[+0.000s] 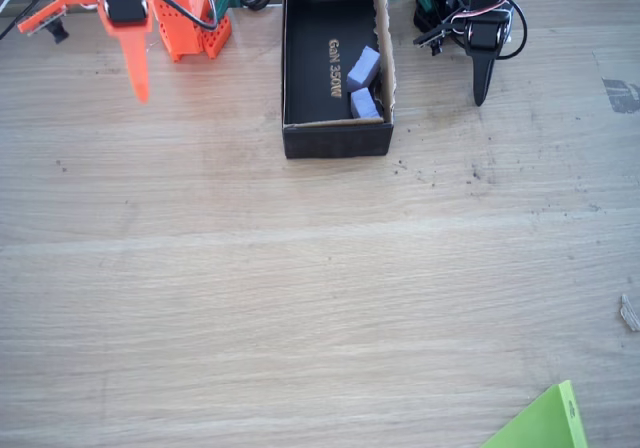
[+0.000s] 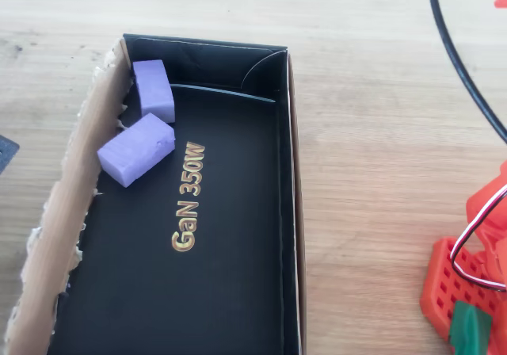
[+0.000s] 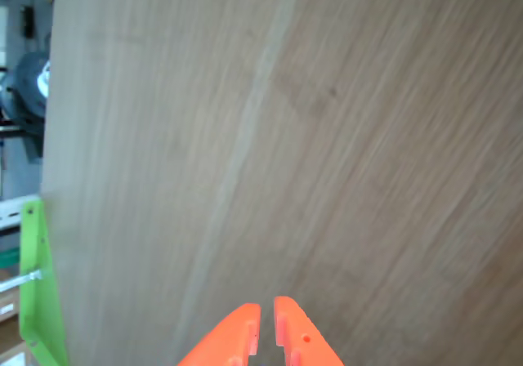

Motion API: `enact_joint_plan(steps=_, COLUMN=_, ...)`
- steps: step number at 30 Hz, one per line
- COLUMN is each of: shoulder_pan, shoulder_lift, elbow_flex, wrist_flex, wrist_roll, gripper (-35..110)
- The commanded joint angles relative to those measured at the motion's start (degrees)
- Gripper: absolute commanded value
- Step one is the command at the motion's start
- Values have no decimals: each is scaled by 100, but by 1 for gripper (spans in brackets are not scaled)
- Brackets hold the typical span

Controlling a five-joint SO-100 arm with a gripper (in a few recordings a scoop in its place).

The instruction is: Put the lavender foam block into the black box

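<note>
Bare worktop (image 3: pixel 327 137) lies open ahead of the claw (image 3: pixel 265 333), with nothing under its tips. To its side the black box (image 1: pixel 335 138) stands walled, 2 foam blocks crowding 1 corner; the remaining floor is free.

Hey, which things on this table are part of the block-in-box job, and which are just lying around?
Part of the job:
lavender foam block, lying in the box
black box
orange gripper, jaws nearly closed over bare table, holding nothing

Just lying about:
smaller lavender block, also in the box
green sheet at the table edge
black cable

lavender foam block (image 2: pixel 136 150), black box (image 2: pixel 230 292), orange tool (image 3: pixel 265 333)
</note>
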Motion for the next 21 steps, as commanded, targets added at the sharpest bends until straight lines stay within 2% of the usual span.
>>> enact_joint_plan(steps=1, shoulder_pan=26, shoulder_lift=694, elbow_flex=800, wrist_flex=-642, wrist_roll=0, gripper=0)
enact_joint_plan(steps=5, shoulder_pan=26, shoulder_lift=1828, elbow_flex=1995, wrist_flex=-1020, wrist_roll=44, gripper=0)
enact_joint_plan(steps=8, shoulder_pan=35, shoulder_lift=3428, elbow_flex=2892, wrist_flex=-606, wrist_roll=53, gripper=0)
enact_joint_plan(steps=18, shoulder_pan=255, shoulder_lift=3516, elbow_flex=3665, wrist_flex=-984, wrist_roll=-114, gripper=0)
enact_joint_plan(steps=21, shoulder_pan=290, shoulder_lift=3524, elbow_flex=3691, wrist_flex=-633, wrist_roll=193, gripper=0)
